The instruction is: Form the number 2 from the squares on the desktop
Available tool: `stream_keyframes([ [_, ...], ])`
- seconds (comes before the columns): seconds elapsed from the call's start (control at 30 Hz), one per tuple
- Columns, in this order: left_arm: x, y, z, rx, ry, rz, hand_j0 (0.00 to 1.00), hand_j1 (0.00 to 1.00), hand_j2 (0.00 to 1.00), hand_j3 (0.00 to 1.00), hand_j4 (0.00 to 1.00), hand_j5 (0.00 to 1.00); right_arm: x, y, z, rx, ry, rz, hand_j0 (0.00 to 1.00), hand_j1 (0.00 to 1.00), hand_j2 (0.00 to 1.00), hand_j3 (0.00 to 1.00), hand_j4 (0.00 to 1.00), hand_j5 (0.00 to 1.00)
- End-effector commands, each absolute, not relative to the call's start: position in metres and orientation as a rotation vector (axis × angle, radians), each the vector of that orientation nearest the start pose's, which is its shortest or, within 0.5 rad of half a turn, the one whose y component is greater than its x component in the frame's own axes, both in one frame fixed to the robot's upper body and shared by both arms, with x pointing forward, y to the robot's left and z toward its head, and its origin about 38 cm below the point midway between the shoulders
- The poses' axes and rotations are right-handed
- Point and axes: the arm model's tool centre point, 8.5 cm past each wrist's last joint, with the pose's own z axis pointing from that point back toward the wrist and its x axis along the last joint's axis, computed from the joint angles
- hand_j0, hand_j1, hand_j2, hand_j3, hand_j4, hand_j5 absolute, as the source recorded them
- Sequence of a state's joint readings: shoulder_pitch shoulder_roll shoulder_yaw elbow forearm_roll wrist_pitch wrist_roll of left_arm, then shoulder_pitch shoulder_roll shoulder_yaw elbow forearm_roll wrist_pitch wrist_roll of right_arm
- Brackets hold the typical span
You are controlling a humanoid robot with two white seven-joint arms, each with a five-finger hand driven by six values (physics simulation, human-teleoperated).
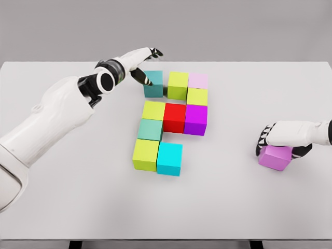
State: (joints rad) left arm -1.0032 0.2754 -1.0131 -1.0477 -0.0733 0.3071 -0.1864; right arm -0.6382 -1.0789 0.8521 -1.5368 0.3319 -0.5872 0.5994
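Observation:
Coloured cubes form a figure in mid-table: a teal cube (pixel 153 84), a lime cube (pixel 178 85) and a pale pink cube (pixel 198 80) in the top row, a lime cube (pixel 197 96) under the pink. Below run a lime cube (pixel 153 110), red cube (pixel 175 117) and magenta cube (pixel 196 119), then a teal-green cube (pixel 150 129), a lime cube (pixel 146 154) and a cyan cube (pixel 169 158). My left hand (pixel 145 65) hovers at the teal cube's left top, fingers spread, a finger touching its side. My right hand (pixel 277 139) is curled over a violet cube (pixel 275 157) at the right.
The white table (pixel 78 197) spans the view, its front edge near the bottom and its far edge behind the cubes. A plain grey wall lies beyond.

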Motion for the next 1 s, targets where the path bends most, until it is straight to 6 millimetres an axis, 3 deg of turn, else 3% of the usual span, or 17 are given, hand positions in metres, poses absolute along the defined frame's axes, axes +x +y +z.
stream_keyframes([
  [0.0,0.552,0.136,0.200,0.426,-1.294,-1.295,0.92,0.92,0.92,0.92,0.92,0.92,0.377,-0.355,0.173,-0.231,-0.974,2.324,0.51,0.51,0.51,0.51,0.51,0.51],
  [0.17,0.555,0.170,0.209,0.468,-1.277,-1.267,0.94,0.94,0.94,0.94,0.94,0.94,0.381,-0.348,0.176,-0.232,-1.007,2.318,0.47,0.47,0.47,0.47,0.47,0.47],
  [0.27,0.570,0.196,0.193,0.534,-1.179,-1.214,0.94,0.94,0.94,0.94,0.94,0.94,0.385,-0.339,0.177,-0.225,-1.039,2.317,0.47,0.47,0.47,0.47,0.47,0.47],
  [0.33,0.578,0.193,0.179,0.581,-1.131,-1.209,0.94,0.94,0.94,0.94,0.94,0.94,0.388,-0.335,0.180,-0.229,-1.057,2.318,0.48,0.48,0.48,0.48,0.48,0.48],
  [0.57,0.581,0.178,0.177,0.621,-1.169,-1.195,0.93,0.93,0.93,0.93,0.93,0.93,0.397,-0.332,0.211,-0.268,-1.163,2.269,0.49,0.49,0.49,0.49,0.49,0.49],
  [0.8,0.579,0.163,0.180,0.572,-1.229,-1.224,0.94,0.94,0.94,0.94,0.94,0.94,0.377,-0.287,0.223,-0.213,-1.273,2.384,0.49,0.49,0.49,0.49,0.49,0.49],
  [0.97,0.578,0.157,0.181,0.553,-1.255,-1.242,0.94,0.94,0.94,0.94,0.94,0.94,0.374,-0.257,0.210,-0.126,-1.326,2.413,0.49,0.49,0.49,0.49,0.49,0.49],
])
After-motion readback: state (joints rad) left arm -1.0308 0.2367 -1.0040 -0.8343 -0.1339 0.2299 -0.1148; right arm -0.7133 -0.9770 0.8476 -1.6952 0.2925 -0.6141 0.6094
